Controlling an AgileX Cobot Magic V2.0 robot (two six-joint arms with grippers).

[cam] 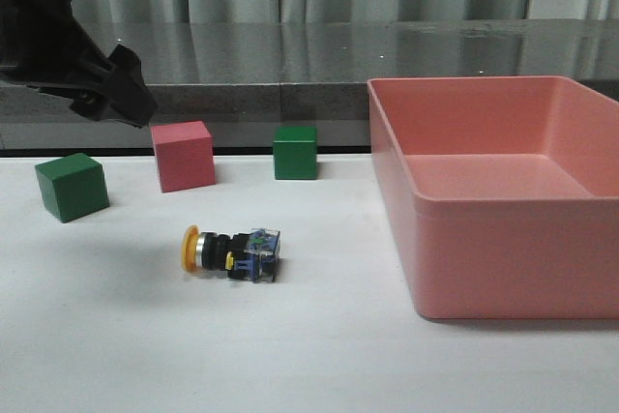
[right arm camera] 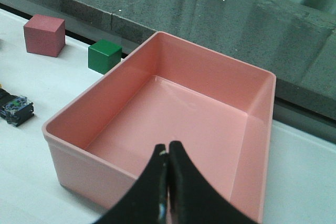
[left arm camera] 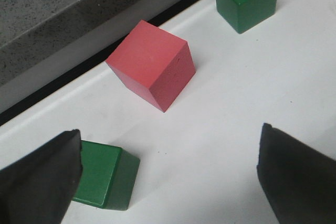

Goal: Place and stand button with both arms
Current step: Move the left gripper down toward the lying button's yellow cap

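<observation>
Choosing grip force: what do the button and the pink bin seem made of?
The button: likely glossy yellow plastic cap, shiny metal-looking ring, black plastic body, clear bluish plastic base. The pink bin: apparently moulded plastic, smooth with a soft sheen and rounded rim.

- Cut off by the edge in the right wrist view: button [right arm camera: 16, 109], only its blue block end showing.
- Partly hidden behind a left gripper [left arm camera: 168, 174] finger [left arm camera: 39, 179]: nearest green cube [left arm camera: 107, 176].
- Cropped at the front view's right edge: pink bin [cam: 503, 205].
- Right arm outside the front view entirely.
</observation>
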